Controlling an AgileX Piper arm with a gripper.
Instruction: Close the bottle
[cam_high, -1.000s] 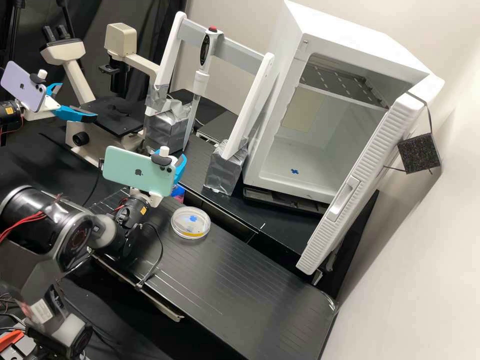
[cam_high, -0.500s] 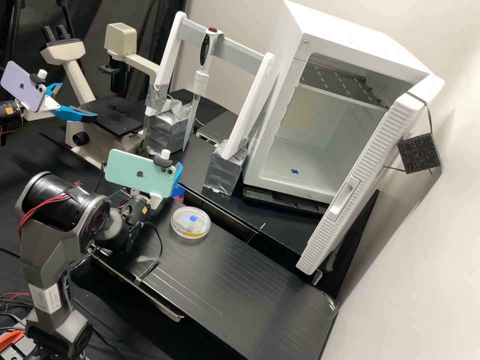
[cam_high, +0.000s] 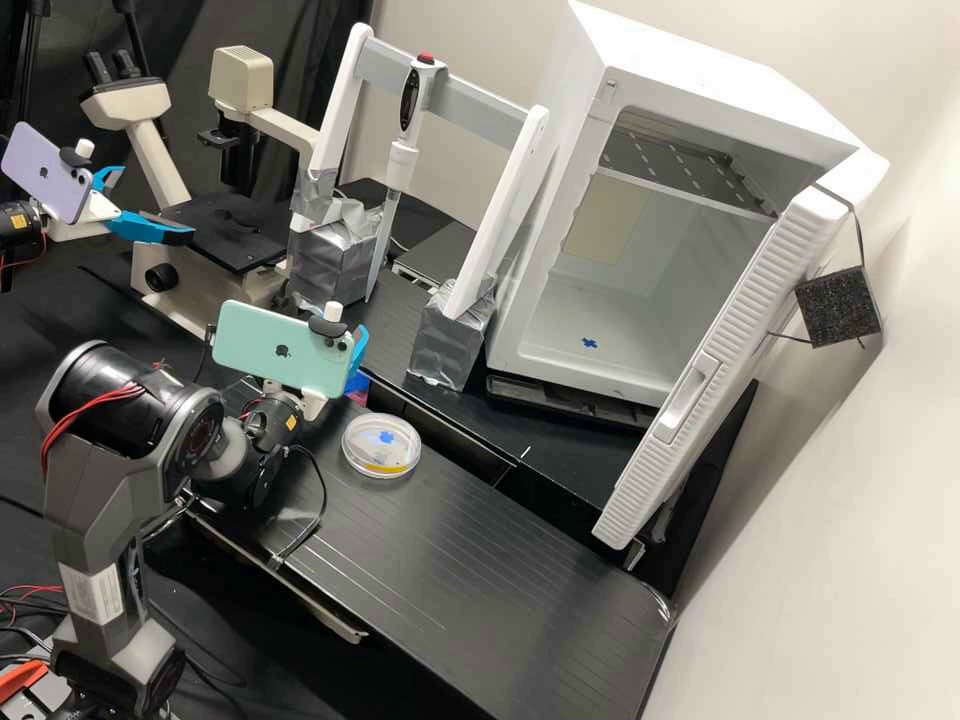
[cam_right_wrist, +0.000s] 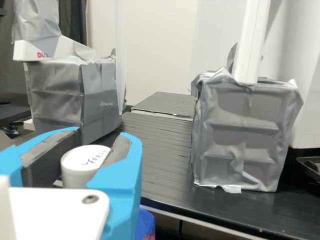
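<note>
Saw first, at the bench's (cam_high: 470, 580) near edge, the grey arm (cam_high: 100, 500), its base cut off. Farther along, found a green phone (cam_high: 250, 345) covering much of the pincer (cam_high: 357, 352), near the left end of the bench's far edge. In the wrist view, found the pincer (cam_right_wrist: 101, 135) clenched on a white cap (cam_right_wrist: 80, 167), upright between the two blue fingers, with handwriting on top and the lower part hidden. Could not make out anything directly beneath the cap. Near the pincer, glimpsed a blue thing (cam_right_wrist: 144, 224) with a pink patch, mostly covered; could not tell it for the bottle or for something else.

Noted a clear round dish (cam_high: 400, 450) lying flat just inside the far edge, near its left end, with a blue patch and a yellow strip; could not place either inside or outside the dish. Beyond that edge, saw two blocks (cam_right_wrist: 240, 135) wrapped in silver tape, a white stand (cam_high: 495, 210) rising from them and a pipette (cam_high: 405, 130) hanging upright on its crossbar. Farther right, saw a white cabinet (cam_high: 560, 250) with door open, holding a metal shelf (cam_high: 690, 175) and, on its floor, a blue mark (cam_high: 590, 343).
</note>
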